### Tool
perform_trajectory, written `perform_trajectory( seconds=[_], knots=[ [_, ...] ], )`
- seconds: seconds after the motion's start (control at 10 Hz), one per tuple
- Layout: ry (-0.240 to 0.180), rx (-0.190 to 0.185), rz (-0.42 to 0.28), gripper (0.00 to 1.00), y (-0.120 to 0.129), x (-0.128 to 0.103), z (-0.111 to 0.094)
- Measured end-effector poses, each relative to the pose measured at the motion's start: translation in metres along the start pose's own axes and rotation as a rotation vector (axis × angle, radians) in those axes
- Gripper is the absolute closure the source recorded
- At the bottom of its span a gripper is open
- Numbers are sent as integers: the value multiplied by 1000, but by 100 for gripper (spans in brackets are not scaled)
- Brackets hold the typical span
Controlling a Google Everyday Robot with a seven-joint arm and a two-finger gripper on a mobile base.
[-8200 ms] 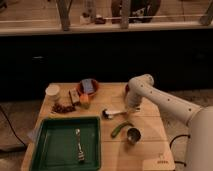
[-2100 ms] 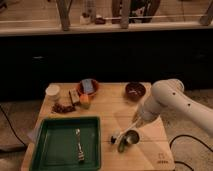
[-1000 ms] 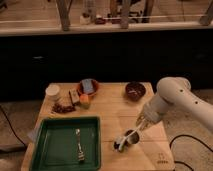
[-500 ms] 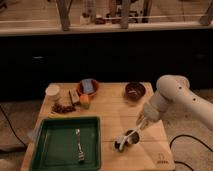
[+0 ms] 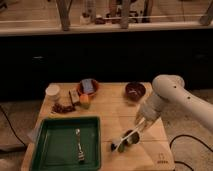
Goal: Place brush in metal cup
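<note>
Over the cup (image 5: pixel 132 137), near the front right of the surface (image 5: pixel 112 112), hangs the tool (image 5: pixel 141 123), at the end of the white arm (image 5: pixel 172 95) that reaches in from the right. Whether its fingers are apart or together I cannot tell. The brush (image 5: pixel 131 131) slants from the tool down and to the left, its lower dark end at or just left of the cup's rim; whether that end is already inside the cup is not clear. A green vegetable (image 5: pixel 121 145) lies touching or just beside the cup on its left.

The step in hand appears to be letting go of the brush. To do it well, the brush's low end should be centred over the cup's mouth before release, and the handle brought more upright so that it leans on the rim rather than tipping out. The cup is small and light-looking, so a sideways push could slide it or knock it into the vegetable.

Counted: one brush, one metal cup, one green tray (image 5: pixel 65 145) left of the cup with one fork (image 5: pixel 79 145) in it, one white cup (image 5: pixel 52 92) far left, two bowls (image 5: pixel 135 90) behind the cup, one at back and one at back left, and one vegetable.
</note>
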Motion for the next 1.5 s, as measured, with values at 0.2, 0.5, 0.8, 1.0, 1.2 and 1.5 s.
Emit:
perform_trajectory(
  seconds=[0.2,0.5,0.8,1.0,1.2,1.5],
  knots=[
    [0,1,-4,20,0,0,-1],
    [3,2,-14,20,0,0,-1],
    [13,1,-13,20,0,0,-3],
    [14,4,-13,20,-1,1,-3],
    [13,6,-21,20,-3,0,-4],
    [12,1,-25,20,-2,0,-4]
  ],
)
